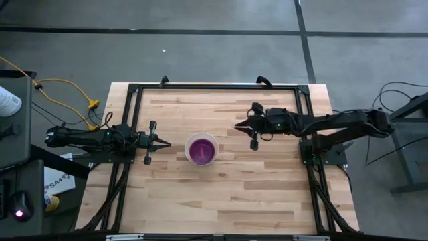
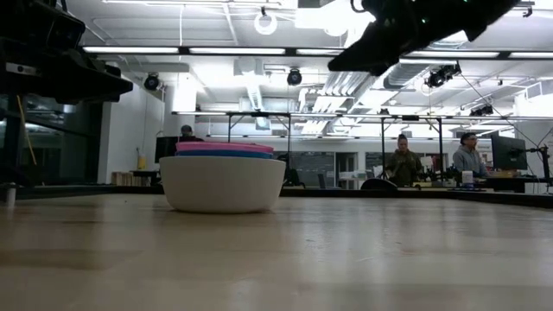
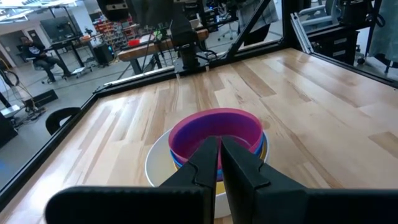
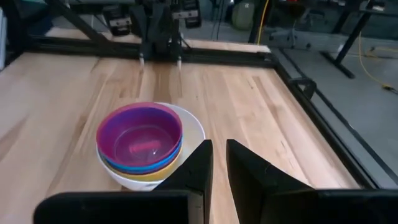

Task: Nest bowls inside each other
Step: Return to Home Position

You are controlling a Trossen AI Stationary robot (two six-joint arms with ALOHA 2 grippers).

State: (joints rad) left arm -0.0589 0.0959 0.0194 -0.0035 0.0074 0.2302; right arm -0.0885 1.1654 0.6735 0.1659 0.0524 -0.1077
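The bowls point(image 1: 201, 148) stand nested in one stack at the table's middle. The white bowl point(image 2: 223, 186) is outermost and rests on its base. A yellow rim point(image 4: 144, 175) and a blue rim point(image 4: 134, 167) show inside it, and the purple bowl point(image 4: 140, 134) sits on top. My left gripper point(image 1: 167, 143) is shut and held level just left of the stack, its fingertips point(image 3: 211, 163) short of the white rim, touching nothing. My right gripper point(image 1: 237, 126) hangs above the table to the right of the stack, tipped slightly down, shut and holding nothing point(image 4: 219, 155).
A black frame rail point(image 1: 214, 87) runs around the wooden tabletop. Bare wood lies on the near side of the stack point(image 1: 214, 201) and on its far side. A yellow cable point(image 1: 67, 90) lies off the table at the left. People sit in the room beyond point(image 2: 402, 160).
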